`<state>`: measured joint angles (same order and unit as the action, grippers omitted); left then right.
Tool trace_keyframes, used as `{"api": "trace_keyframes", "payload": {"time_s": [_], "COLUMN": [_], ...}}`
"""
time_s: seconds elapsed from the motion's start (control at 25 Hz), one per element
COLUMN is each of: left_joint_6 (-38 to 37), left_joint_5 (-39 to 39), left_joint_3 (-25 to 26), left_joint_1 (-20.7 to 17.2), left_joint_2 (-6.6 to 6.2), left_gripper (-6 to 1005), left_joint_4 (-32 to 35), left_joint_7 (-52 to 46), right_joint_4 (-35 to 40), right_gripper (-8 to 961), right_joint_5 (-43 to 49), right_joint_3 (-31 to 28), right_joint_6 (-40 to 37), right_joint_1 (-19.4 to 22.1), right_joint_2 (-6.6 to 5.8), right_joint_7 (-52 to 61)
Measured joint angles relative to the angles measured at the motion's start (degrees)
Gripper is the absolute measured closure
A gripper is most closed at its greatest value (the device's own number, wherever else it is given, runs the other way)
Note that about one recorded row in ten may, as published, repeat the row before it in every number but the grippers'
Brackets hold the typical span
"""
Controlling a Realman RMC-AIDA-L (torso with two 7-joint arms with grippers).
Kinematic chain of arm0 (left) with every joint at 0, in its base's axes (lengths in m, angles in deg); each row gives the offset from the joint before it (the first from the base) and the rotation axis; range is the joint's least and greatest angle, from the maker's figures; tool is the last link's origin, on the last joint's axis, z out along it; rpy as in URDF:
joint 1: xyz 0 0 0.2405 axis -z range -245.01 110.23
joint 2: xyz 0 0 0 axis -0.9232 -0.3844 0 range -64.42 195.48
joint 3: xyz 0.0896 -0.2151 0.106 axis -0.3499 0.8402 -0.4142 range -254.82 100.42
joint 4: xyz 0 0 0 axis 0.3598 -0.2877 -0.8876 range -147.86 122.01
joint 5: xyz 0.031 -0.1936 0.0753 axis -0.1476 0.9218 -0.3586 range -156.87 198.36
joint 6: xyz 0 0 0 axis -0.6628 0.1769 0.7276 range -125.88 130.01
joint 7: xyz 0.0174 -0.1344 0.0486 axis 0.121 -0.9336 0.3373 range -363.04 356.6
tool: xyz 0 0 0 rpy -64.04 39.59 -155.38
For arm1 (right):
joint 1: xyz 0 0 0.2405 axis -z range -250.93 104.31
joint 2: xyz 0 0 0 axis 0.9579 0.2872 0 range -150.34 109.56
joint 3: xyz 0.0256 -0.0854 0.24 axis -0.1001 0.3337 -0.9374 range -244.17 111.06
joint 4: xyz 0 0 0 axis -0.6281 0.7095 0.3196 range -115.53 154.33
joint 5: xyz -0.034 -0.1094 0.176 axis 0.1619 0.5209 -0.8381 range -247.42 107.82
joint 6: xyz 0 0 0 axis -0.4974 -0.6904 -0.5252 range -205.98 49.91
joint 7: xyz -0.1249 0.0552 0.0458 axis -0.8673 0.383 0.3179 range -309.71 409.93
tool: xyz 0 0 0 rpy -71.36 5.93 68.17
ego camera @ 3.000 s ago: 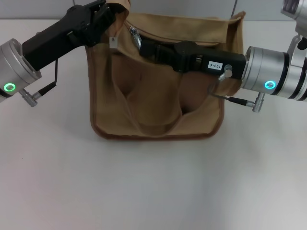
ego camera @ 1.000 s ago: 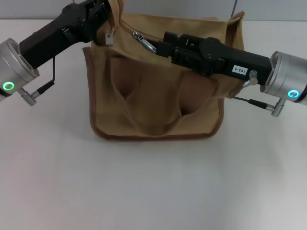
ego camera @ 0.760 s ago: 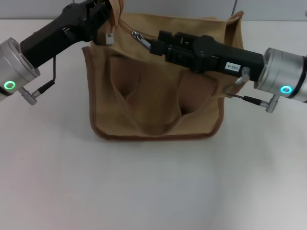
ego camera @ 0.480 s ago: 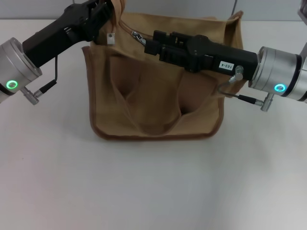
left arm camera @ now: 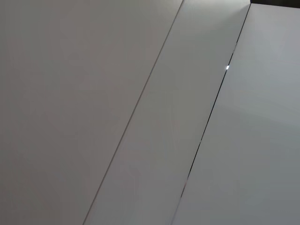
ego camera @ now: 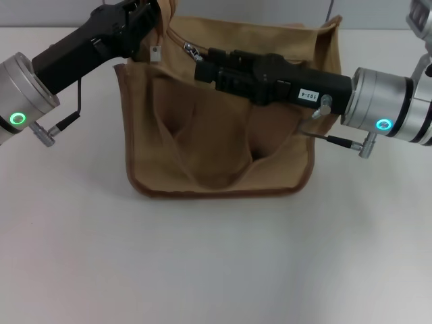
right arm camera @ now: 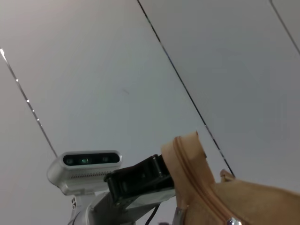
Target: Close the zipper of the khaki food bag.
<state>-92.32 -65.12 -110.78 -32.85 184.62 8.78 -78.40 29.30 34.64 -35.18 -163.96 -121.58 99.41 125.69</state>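
Note:
The khaki food bag [ego camera: 223,148] stands on the white table, its front pocket and a loop handle facing me. The zipper [ego camera: 177,37] runs along its top, with the silver pull tab [ego camera: 191,48] near the left end. My right gripper [ego camera: 201,64] lies across the bag's top, its tip at the pull tab and part open. My left gripper [ego camera: 150,12] is shut on the bag's upper left corner flap. The right wrist view shows that flap with the zipper [right arm camera: 197,183] and my left gripper [right arm camera: 140,180] holding it. The left wrist view shows only wall panels.
A small white tag [ego camera: 156,52] hangs from the bag's left corner. The white table [ego camera: 216,270] spreads in front of the bag. A grey wall [ego camera: 270,10] stands behind it.
My right gripper has opened, and the pull tab is about where it was. My left gripper has stayed on the corner flap.

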Motion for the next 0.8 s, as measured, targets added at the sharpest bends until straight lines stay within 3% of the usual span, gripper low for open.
{"api": "trace_keyframes", "payload": {"time_s": [0.56, 0.8], "left_joint_6": [1.6, 2.8], "left_joint_5": [0.1, 0.1], "left_joint_3": [0.0, 0.0], "left_joint_1": [0.1, 0.7], "left_joint_2": [0.00, 0.00], "left_gripper": [972, 972], "left_joint_4": [-0.2, -0.2], "left_joint_7": [0.1, 0.1], "right_joint_4": [-1.1, -1.3], "right_gripper": [411, 415], "right_joint_5": [-0.2, -0.1], "right_joint_3": [0.7, 0.7], "right_joint_6": [-2.1, 1.1], "right_joint_1": [-0.3, -1.1], "right_joint_2": [0.00, 0.00], "right_joint_7": [0.0, -0.2]}}
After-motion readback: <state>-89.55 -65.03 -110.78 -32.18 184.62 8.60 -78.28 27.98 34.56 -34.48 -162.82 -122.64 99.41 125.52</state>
